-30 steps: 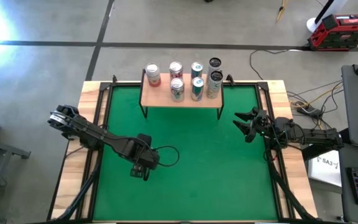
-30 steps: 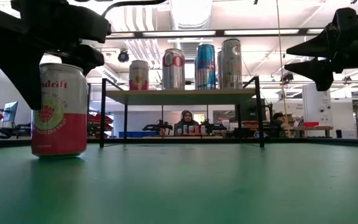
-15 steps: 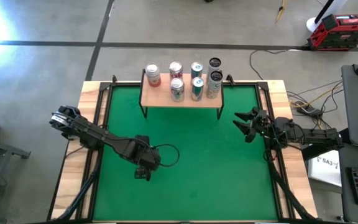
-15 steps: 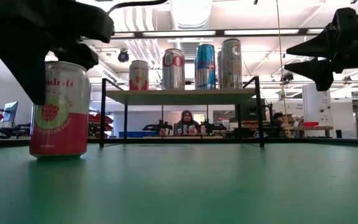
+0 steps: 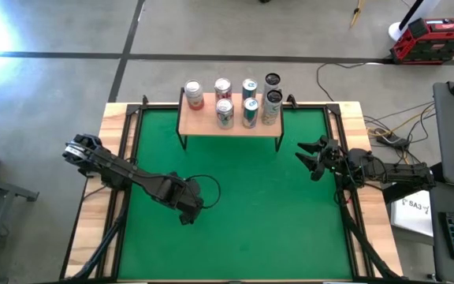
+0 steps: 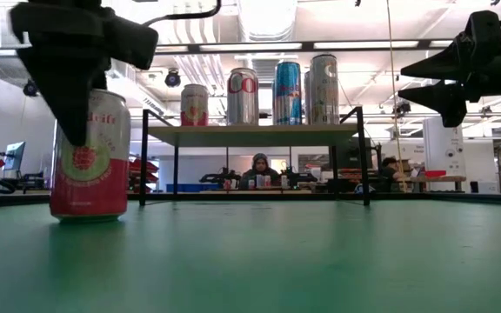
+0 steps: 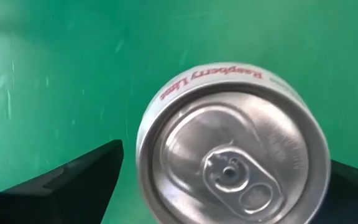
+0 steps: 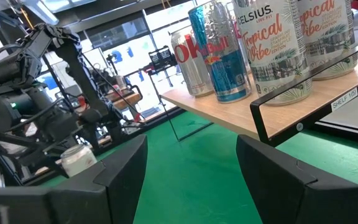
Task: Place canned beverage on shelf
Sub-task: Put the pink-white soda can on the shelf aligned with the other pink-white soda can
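A pink-and-white canned beverage (image 6: 90, 156) stands upright on its base on the green mat (image 5: 266, 205), at the near left. My left gripper (image 5: 187, 210) points down over it and is open. One finger (image 7: 61, 186) stands on each side of the can's silver top (image 7: 232, 155), without touching it. In the high view the gripper hides the can. The shelf (image 5: 228, 125), a wooden top on black legs, stands at the table's far edge and carries several cans (image 6: 287, 91). My right gripper (image 5: 310, 158) waits open and level at the table's right edge.
The left arm's cable (image 5: 205, 189) loops over the mat beside the gripper. The shelf's black legs (image 6: 143, 156) stand on the mat's far part. Wooden borders (image 5: 113, 158) frame the mat. Green mat lies bare between the can and the shelf. A person (image 6: 260, 167) sits far behind the table.
My left gripper has rolled about the line it points along, staying above the can, and its fingers have opened wide. The can has turned a little about its upright axis and shifted slightly, still standing on the mat.
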